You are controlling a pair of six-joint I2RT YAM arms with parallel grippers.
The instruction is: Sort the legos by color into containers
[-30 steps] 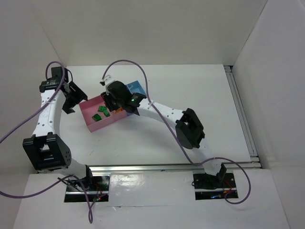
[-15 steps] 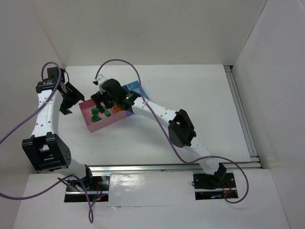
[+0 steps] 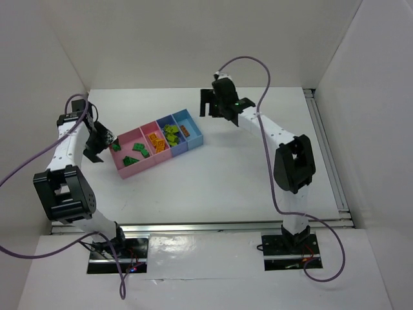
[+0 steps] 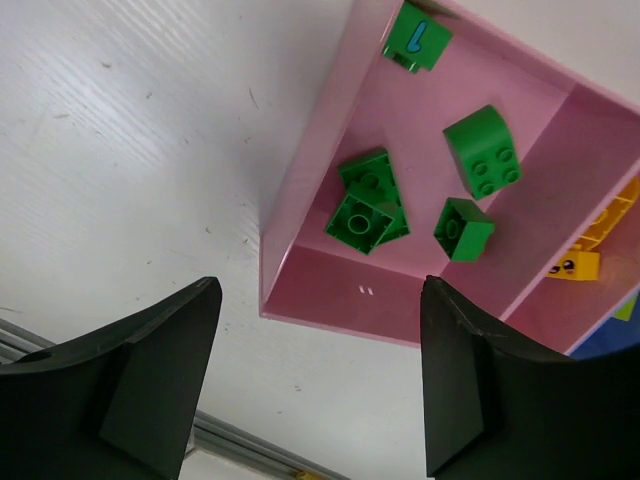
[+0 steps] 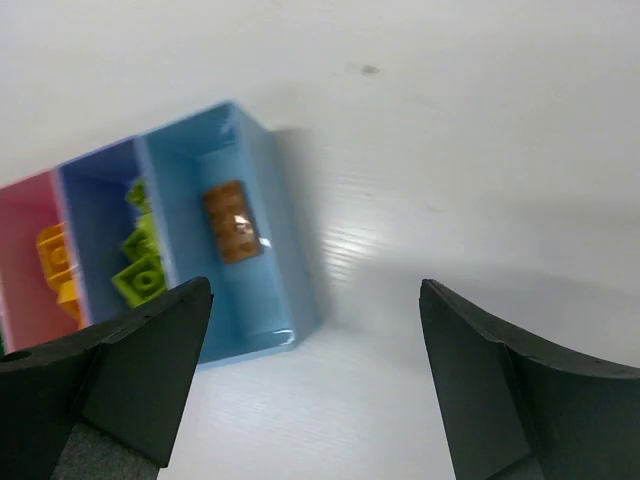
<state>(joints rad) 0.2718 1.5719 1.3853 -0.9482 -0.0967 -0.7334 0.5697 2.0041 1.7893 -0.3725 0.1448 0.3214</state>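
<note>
The containers (image 3: 193, 139) form a slanted row of two pink and two blue bins left of the table's middle. Several dark green legos (image 4: 367, 210) lie in the end pink bin (image 4: 300, 200). Orange legos (image 3: 153, 141) sit in the second pink bin. Lime legos (image 5: 140, 262) fill the darker blue bin, and one brown-orange lego (image 5: 232, 222) lies in the light-blue end bin (image 5: 285, 250). My left gripper (image 4: 320, 390) hangs open, just off the end pink bin's outer wall. To the back right of the row, my right gripper (image 5: 315, 390) is open and empty over bare table.
White walls close in the table on the left, back and right. A metal rail (image 3: 329, 155) runs along the right edge, and another (image 4: 240, 445) runs along the near edge. Purple cables (image 3: 248, 64) loop over both arms.
My right gripper was low over the pink bins and partly closed. It has opened and swung up and back to the right. The left gripper has shifted slightly nearer.
</note>
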